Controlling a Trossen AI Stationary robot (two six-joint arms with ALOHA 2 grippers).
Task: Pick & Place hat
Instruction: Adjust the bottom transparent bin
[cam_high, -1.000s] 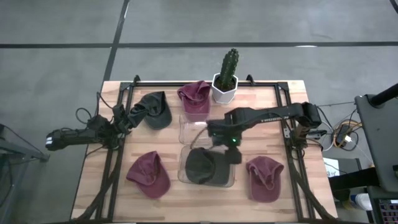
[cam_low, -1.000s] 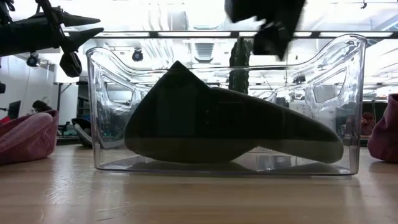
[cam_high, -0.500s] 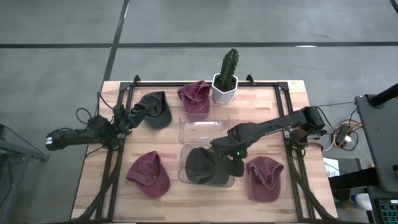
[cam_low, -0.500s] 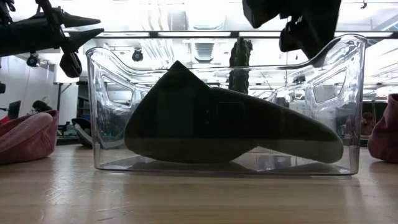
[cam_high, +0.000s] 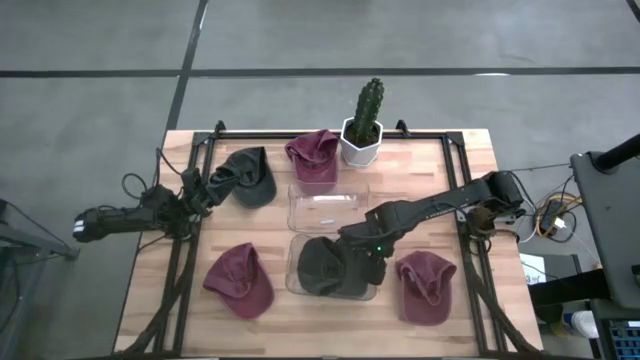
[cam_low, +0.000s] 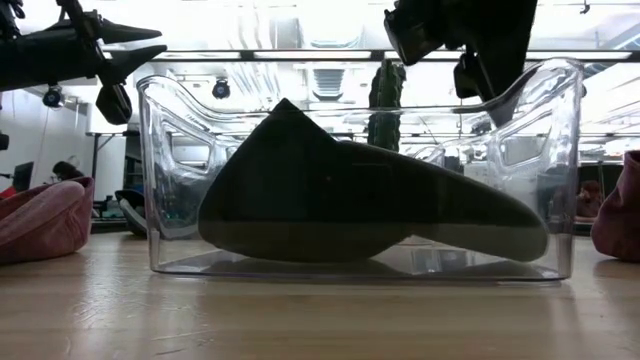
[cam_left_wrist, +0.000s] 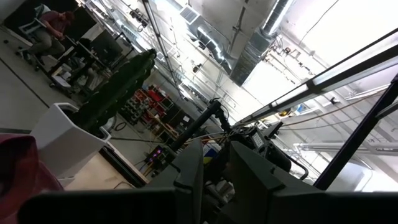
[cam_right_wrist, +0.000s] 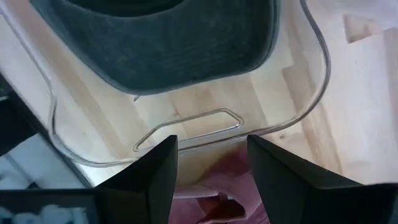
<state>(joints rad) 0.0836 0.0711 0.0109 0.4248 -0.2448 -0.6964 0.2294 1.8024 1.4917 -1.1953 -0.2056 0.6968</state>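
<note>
The dark grey cloth cap (cam_high: 322, 267) lies inside the clear plastic bin (cam_high: 296, 285), low and centre in the high view, on the wooden table (cam_high: 480, 300). In the low view the cap's long axis runs across the bin, crown toward frame left and brim tapering toward frame right.

The right pincer (cam_high: 366, 268) hangs over the bin's right end, above the brim side of the cap. In the right wrist view its two dark fingers (cam_right_wrist: 149, 180) stand apart with nothing between them, straddling the bin's handle cut-out; the cap sits just beyond the wall, and a maroon cloth cap (cam_high: 427, 286) lies outside the bin at lower right of the high view.

So the cap lies to frame left of this pincer. The right arm is far nearer to it. The left pincer (cam_high: 212, 186) hovers at the table's left edge beside another dark cap (cam_high: 246, 178); I cannot tell whether it is open.
</note>
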